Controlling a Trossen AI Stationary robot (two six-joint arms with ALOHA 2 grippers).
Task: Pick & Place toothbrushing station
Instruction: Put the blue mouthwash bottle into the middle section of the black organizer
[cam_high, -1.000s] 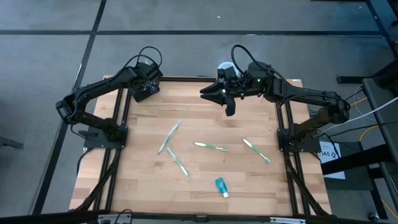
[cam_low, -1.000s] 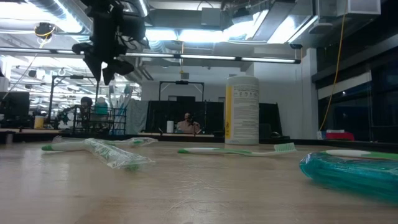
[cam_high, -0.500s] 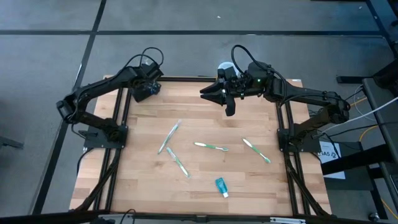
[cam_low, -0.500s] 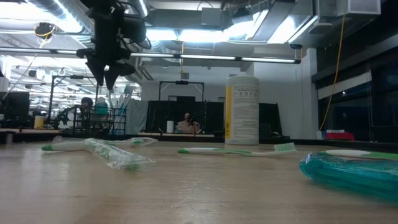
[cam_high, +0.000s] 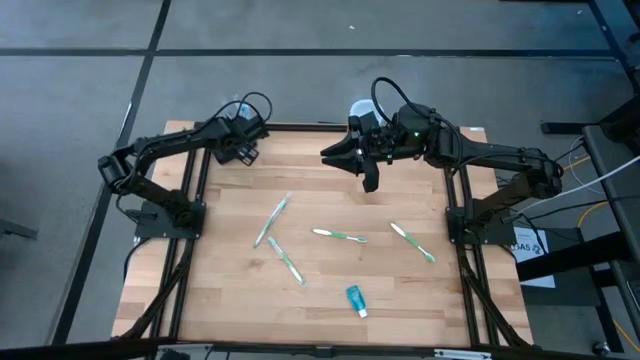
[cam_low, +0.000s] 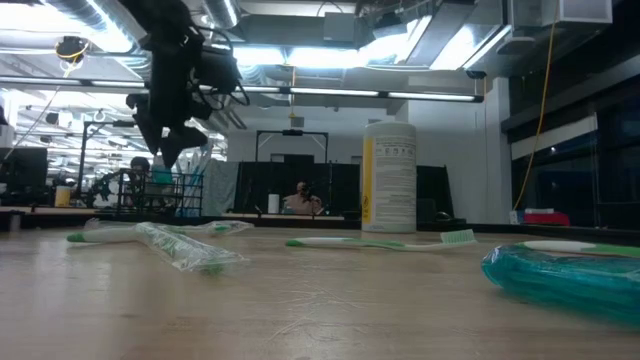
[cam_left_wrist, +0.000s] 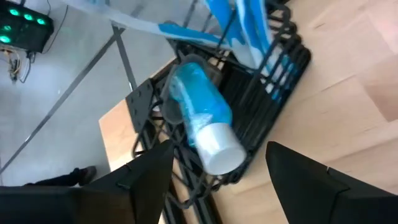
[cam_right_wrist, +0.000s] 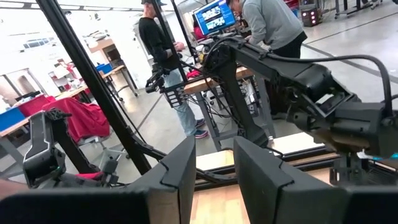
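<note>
While the right gripper (cam_high: 345, 160) is hanging above the table's far edge with fingers slightly apart, the left gripper (cam_high: 243, 143), fingers spread, is hovering over the black wire holder (cam_left_wrist: 261, 81) at the far-left corner, holding brushes and a blue tube (cam_left_wrist: 199, 118).

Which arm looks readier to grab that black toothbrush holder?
Left. The left gripper hovers close to the toothbrush holder, jaws open; the right gripper hangs farther off along the far edge.
</note>
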